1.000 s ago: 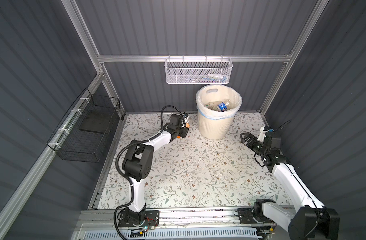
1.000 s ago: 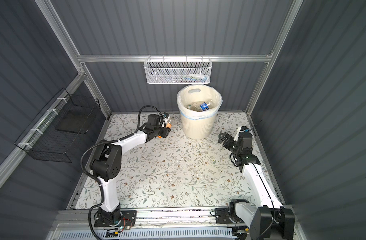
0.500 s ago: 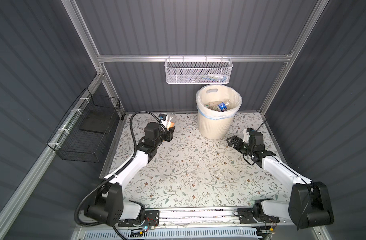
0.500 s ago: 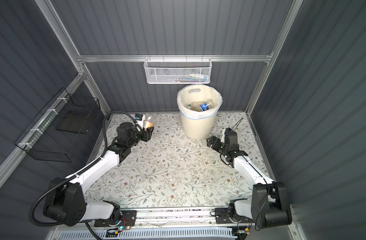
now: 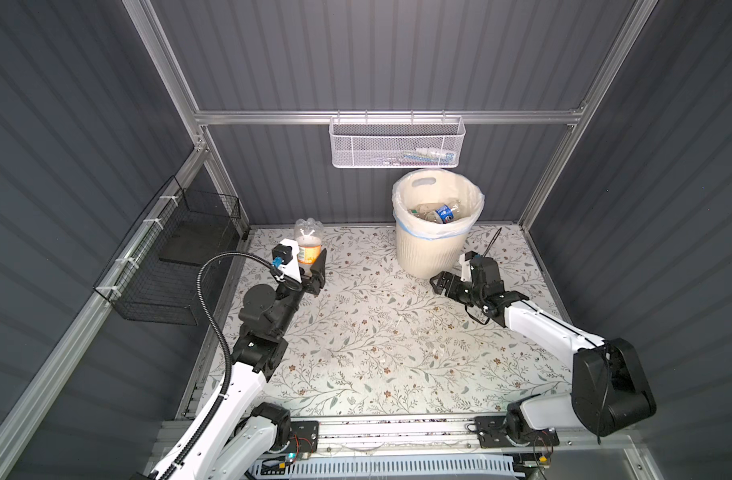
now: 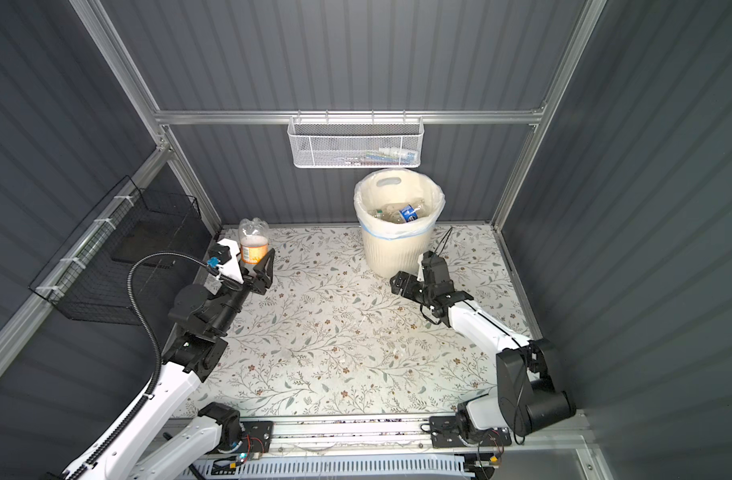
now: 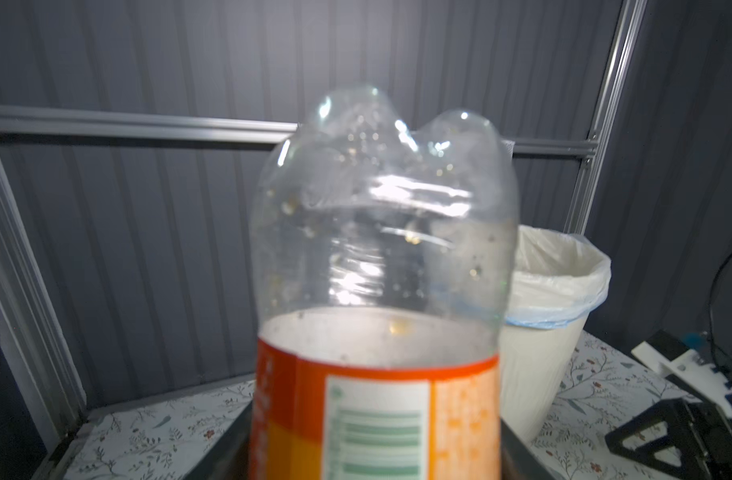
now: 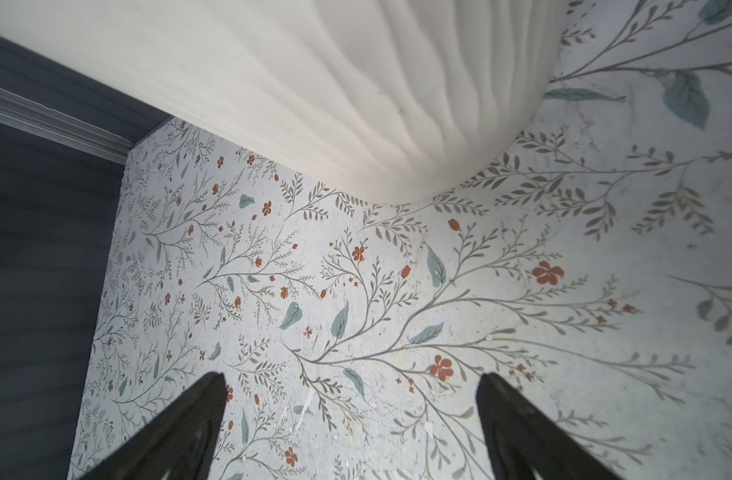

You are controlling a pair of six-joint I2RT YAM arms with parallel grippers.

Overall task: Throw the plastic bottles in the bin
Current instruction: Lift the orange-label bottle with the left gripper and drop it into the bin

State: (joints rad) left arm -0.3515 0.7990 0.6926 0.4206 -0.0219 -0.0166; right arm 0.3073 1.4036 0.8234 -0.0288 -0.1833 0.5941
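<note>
Both top views show the left gripper [image 5: 307, 261] has pulled back from the cream-white ribbed round bin [image 5: 422, 253] up and toward the front left. Its jaws squeeze the clear plastic bottle with the orange label [image 5: 309, 232], which stands straight, bottom up. The right gripper [image 8: 352, 376] gapes wide, empty, beside the bin's foot.

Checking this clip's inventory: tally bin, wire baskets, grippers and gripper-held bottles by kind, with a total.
bin: 1
wire baskets: 2, white mesh basket, black wire basket
grippers: 2, left gripper, right gripper
bottle held by left gripper: 1
Total: 6
</note>
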